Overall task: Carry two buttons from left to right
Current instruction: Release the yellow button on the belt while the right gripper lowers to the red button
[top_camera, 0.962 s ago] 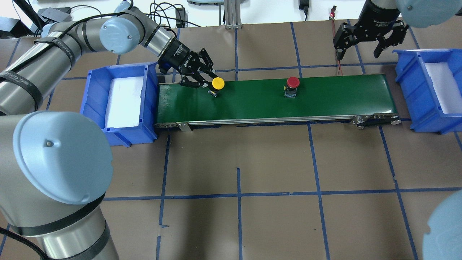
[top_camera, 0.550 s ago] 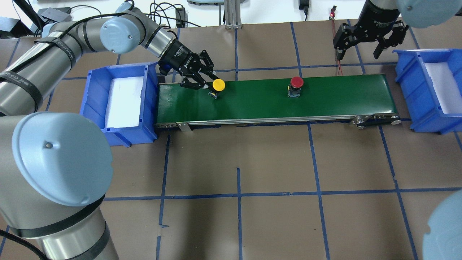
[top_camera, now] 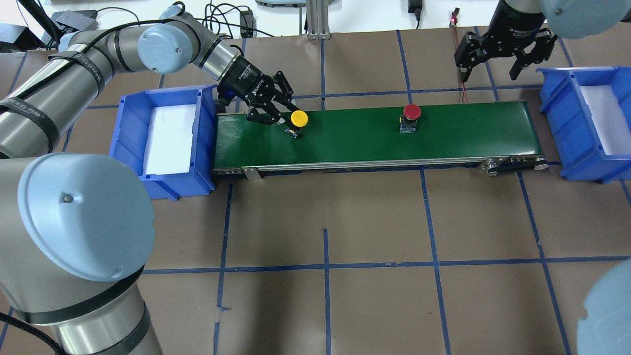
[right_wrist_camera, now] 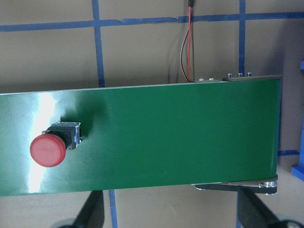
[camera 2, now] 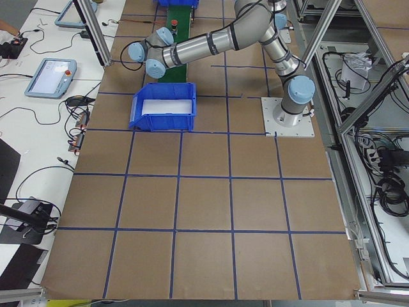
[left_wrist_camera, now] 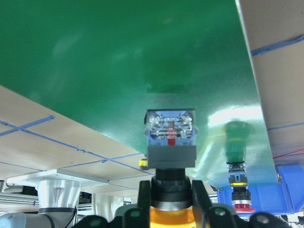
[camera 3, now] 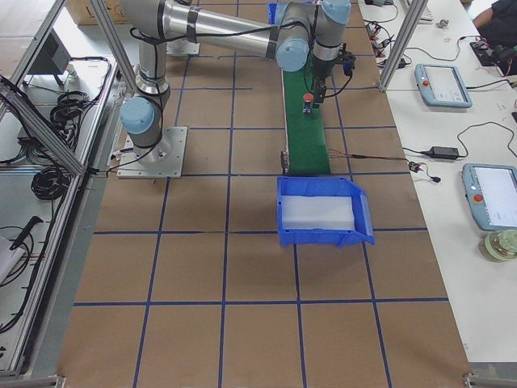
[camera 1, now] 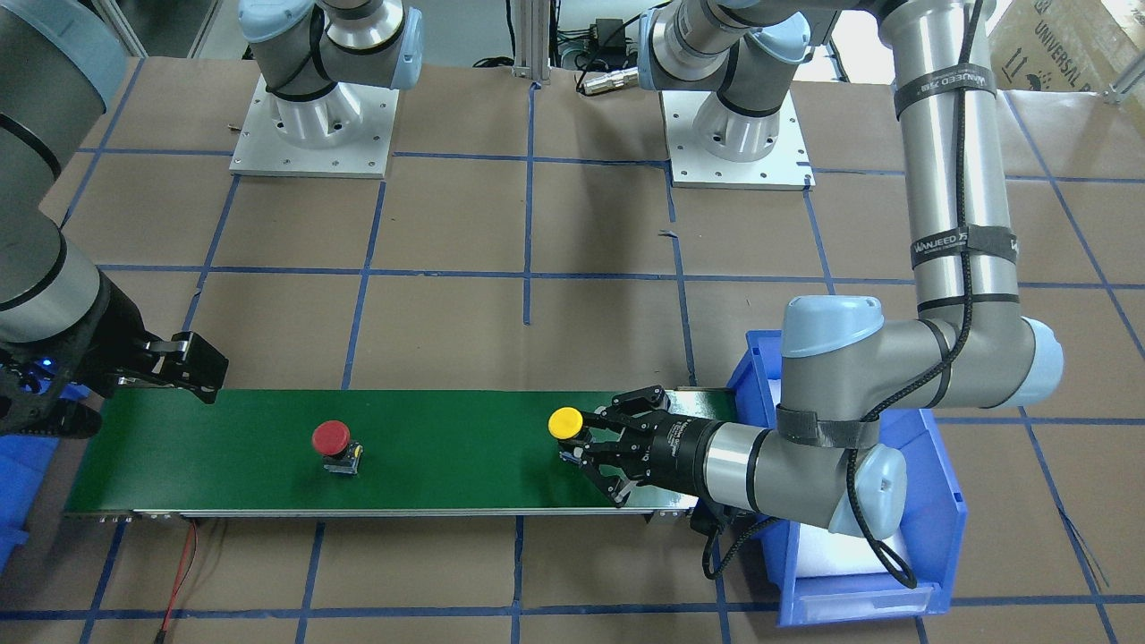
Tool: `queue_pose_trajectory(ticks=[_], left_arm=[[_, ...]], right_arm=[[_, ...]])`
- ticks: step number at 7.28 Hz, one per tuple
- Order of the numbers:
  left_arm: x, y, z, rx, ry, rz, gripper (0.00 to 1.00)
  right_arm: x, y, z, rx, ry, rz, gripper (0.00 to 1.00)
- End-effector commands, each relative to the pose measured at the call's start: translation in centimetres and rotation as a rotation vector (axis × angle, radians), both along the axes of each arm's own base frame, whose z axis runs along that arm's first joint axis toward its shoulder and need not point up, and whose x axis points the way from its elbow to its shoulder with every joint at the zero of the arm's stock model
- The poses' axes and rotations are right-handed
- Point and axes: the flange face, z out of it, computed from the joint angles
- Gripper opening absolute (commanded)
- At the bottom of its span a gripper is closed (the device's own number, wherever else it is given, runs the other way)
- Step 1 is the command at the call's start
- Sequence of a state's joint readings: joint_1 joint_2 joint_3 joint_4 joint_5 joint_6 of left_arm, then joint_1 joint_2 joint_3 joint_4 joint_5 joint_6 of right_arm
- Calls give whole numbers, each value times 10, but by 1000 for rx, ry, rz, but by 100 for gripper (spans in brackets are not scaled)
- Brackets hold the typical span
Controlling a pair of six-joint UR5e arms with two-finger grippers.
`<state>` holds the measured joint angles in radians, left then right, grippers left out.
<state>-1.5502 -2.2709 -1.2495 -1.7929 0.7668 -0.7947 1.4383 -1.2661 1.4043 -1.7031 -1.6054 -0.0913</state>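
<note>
The yellow button [top_camera: 298,118] is at the left end of the green conveyor belt [top_camera: 374,140], its contact block at the belt's surface. My left gripper [top_camera: 287,121] is shut on it; in the left wrist view the fingers [left_wrist_camera: 145,202] clamp its black collar below the grey block [left_wrist_camera: 170,133]. It also shows in the front view [camera 1: 564,422]. The red button [top_camera: 411,112] stands free on the belt right of the middle, also in the right wrist view [right_wrist_camera: 47,149]. My right gripper [top_camera: 490,73] is open and empty above the belt's far right end.
A blue bin [top_camera: 129,133] with a white liner stands at the belt's left end, and another blue bin [top_camera: 554,113] at its right end. A red and black wire [top_camera: 463,91] lies behind the belt near the right gripper. Brown paper with blue tape lines covers the table.
The red button has travelled to the right along the belt. My left gripper has held the yellow button almost still. The right gripper has not moved.
</note>
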Motion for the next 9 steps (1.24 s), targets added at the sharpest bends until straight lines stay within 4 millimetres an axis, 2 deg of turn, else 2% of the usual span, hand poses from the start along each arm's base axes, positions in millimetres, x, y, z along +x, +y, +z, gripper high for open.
queue_pose_trajectory(ticks=[1,3,4,5,7,8,9], left_arm=[[-6,4,-4,14,-1,-8,69],[-5,3,0,9,-2,-7,71],[-5,4,2,9,-2,-6,71],[-4,3,4,4,-4,-7,71],[-8,6,2,14,-7,-11,73],[-13,7,5,19,-12,-9,74],[-9,6,14,5,-14,-5,84]], right_arm=[[0,-1,-2,-2,-2,0,100],[5,-4,-8,-15,-11,-8,100],[26,0,-19,4,-14,25,99],[37,3,-37,-8,-12,42,99],[42,16,-75,-30,-25,47,98],[46,15,-78,-64,-44,45,98],[53,16,-85,-57,-53,51,98]])
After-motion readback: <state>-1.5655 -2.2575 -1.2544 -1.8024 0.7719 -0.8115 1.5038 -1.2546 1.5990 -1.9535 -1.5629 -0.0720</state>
